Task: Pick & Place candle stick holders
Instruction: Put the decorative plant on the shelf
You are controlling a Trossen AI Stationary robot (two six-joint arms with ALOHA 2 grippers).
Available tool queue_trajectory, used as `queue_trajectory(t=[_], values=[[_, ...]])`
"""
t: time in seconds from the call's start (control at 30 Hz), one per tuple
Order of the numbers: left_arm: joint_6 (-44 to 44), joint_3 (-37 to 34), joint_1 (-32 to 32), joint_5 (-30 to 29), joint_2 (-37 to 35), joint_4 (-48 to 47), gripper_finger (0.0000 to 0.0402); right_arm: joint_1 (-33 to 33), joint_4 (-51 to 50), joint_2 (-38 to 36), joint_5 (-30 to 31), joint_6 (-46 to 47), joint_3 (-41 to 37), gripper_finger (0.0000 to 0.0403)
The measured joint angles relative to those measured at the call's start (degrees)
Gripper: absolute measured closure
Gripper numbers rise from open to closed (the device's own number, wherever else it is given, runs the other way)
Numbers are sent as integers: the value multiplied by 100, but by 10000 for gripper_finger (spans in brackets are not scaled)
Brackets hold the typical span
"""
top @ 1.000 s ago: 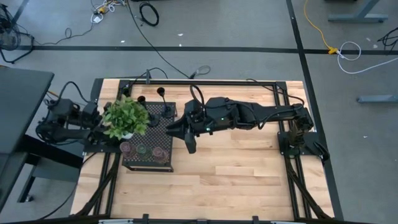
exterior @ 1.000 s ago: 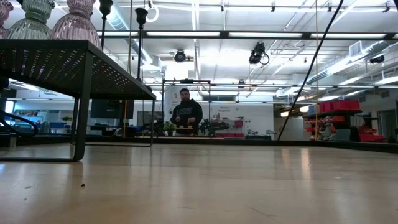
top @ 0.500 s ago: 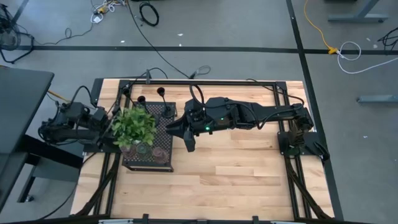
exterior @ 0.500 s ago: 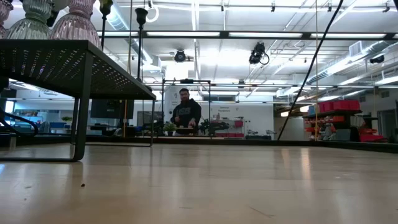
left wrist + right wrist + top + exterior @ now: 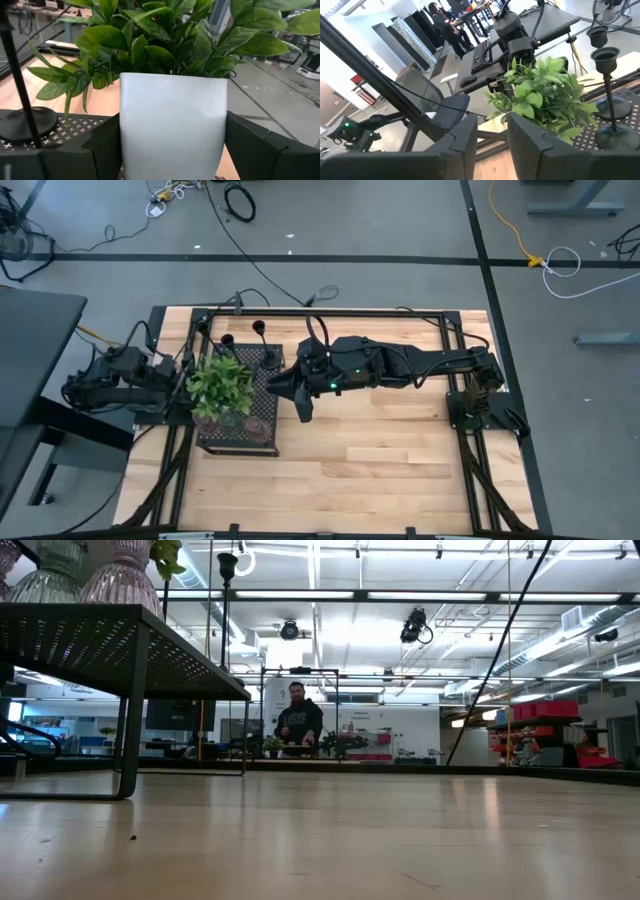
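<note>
— While the left gripper [image 5: 172,150] has its dark fingers [image 5: 107,145] clamped on either side of the white square plant pot [image 5: 173,122] with its green leafy plant [image 5: 222,383], what step would you say is in hand?

— Not the candle holders themselves, I judge. That arm holds the plant over the large black perforated metal stand [image 5: 262,405], so this looks like clearing or rearranging around them.

— And the other arm?

— The right gripper [image 5: 303,408] hangs just beside the stand's right edge, fingers set a narrow gap apart, holding nothing.

— Where are the holders?

— The three black thin-stemmed candle stick holders with round bases [image 5: 271,359] stand along the far part of the stand. The squat translucent glass holders, pinkish and pale green [image 5: 237,421], sit on its near part, partly under the leaves; in the low view two of them show on top of the stand at the upper left.

— What does the next move call for?

— Probably putting the pot down clear of the glass ones below it, as the leaves hide them from above. The right arm could then reach the nearest black holder, whose thin stem needs a careful, centred pinch.
</note>
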Motion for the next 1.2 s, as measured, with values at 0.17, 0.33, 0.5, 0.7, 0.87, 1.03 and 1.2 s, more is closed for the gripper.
queue_trajectory(t=[0.17, 0.33, 0.5, 0.7, 0.87, 1.03, 1.2], values=[[-31, 0, -1, -181, 0, -12, 112, 0, 2, 0, 17, 0, 1, 296], [-191, 1, 0, -501, 0, 29, 112, 15, 2, 0, 70, -103, 1, 296], [-190, 2, 0, -700, 0, 373, 112, 15, 6, 0, 87, -229, 1, 296], [-366, -473, 0, -813, 0, 612, 112, 15, 7, -2, 49, -261, 3, 296], [-457, -1020, -4, -764, 13, 1506, 112, 15, 44, -2, 9, -361, 3, 296], [-487, -1261, -2, -771, 17, 1611, 112, 20, 46, -2, -121, -367, 3, 296], [-681, -1522, 0, -863, 14, 1766, 112, 20, 50, -4, -178, -386, 3, 296]])
